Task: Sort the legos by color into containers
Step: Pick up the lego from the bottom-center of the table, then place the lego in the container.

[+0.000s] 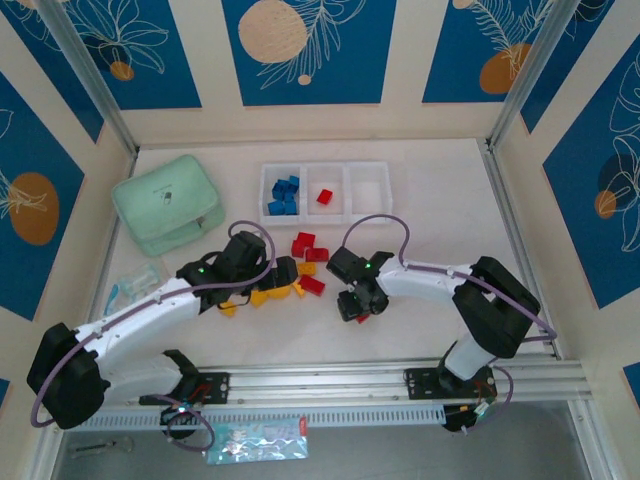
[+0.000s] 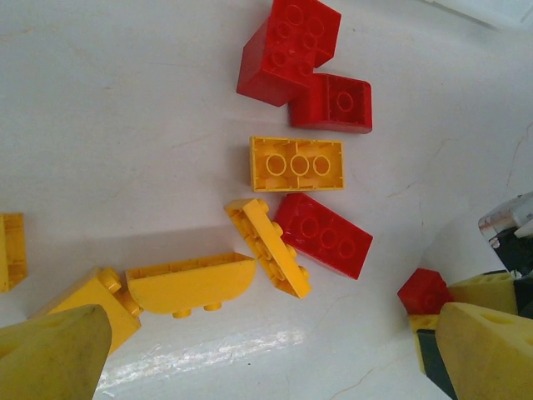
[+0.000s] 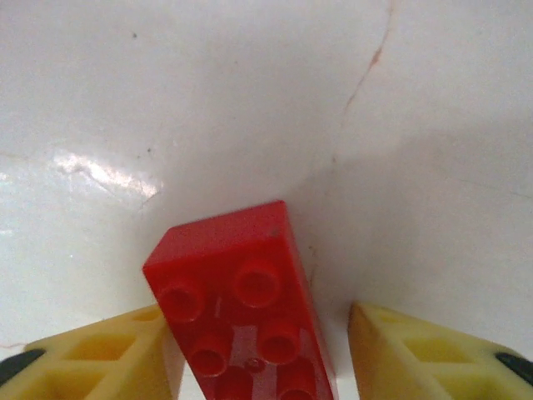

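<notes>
The containers [image 1: 365, 166] form one white tray at the back. Its left compartment holds blue legos [image 1: 284, 194] and its middle one a single red lego [image 1: 325, 196]. My right gripper [image 1: 358, 305] [image 3: 258, 333] is down on the table, open around a red lego [image 3: 237, 292]. The left fingertip [image 3: 125, 354] touches that brick, while a gap separates it from the right one. My left gripper [image 1: 280, 275] [image 2: 275, 358] hangs wide open over bare table, just short of a curved yellow lego [image 2: 190, 283] and a yellow plate [image 2: 268, 248]. More red legos [image 2: 291, 50] [image 2: 325, 235] and a yellow one [image 2: 297, 163] lie beyond.
A mint-green lidded box [image 1: 168, 203] stands at the back left. A clear plastic bag [image 1: 133, 285] lies at the left table edge. The two grippers work close together near the table's middle, with the loose brick pile between them.
</notes>
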`<state>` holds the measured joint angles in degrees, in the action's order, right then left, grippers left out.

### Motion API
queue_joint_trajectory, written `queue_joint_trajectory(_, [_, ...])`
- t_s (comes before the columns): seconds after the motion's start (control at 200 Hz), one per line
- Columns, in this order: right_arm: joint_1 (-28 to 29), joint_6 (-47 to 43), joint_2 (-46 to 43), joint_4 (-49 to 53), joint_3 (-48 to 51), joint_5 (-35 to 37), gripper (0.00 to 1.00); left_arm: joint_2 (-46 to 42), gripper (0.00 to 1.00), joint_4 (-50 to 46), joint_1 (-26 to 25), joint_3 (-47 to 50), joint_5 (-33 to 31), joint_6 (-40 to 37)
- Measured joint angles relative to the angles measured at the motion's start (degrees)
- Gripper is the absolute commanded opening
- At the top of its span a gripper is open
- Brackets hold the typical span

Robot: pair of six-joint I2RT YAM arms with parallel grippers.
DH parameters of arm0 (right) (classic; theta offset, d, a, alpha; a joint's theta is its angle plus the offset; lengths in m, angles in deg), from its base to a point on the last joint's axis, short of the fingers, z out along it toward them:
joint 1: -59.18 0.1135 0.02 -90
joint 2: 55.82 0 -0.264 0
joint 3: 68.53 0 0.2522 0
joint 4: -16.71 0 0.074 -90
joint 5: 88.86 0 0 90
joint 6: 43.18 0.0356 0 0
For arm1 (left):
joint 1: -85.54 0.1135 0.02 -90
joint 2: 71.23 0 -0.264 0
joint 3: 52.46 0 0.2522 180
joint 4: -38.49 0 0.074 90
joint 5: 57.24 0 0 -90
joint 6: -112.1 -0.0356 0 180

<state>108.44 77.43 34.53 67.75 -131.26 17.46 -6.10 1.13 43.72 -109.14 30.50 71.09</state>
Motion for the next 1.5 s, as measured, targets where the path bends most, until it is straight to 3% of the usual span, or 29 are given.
queue_joint_trajectory(0.105, [0.00,-0.35,0.00,-0.48,-0.13,0.04,0.35,0.00,1.00,0.00,0.00,0.00,0.00,0.00])
queue_joint_trajectory(0.235, [-0.02,-0.63,-0.02,-0.44,-0.26,0.22,0.29,0.00,1.00,0.00,0.00,0.00,0.02,-0.07])
queue_joint_trajectory(0.495, [-3.67,-0.70,-2.29,0.11,-2.01,-1.25,0.28,0.68,1.00,-0.04,0.04,-2.32,0.04,-2.14])
queue_joint_trajectory(0.795, [-10.67,-3.13,-3.32,0.37,-15.50,-2.86,0.28,0.70,1.00,-1.16,2.99,-6.27,0.68,-5.33])
queue_joint_trajectory(1.385, [-17.97,-9.20,25.59,-0.35,-50.66,-3.02,0.29,5.18,1.00,-1.09,12.33,-11.19,3.39,-9.90])
queue_joint_trajectory(1.501, [-19.28,-10.27,32.20,0.55,-58.53,-2.58,0.36,6.40,1.00,-0.37,13.14,-11.47,3.67,-10.19])
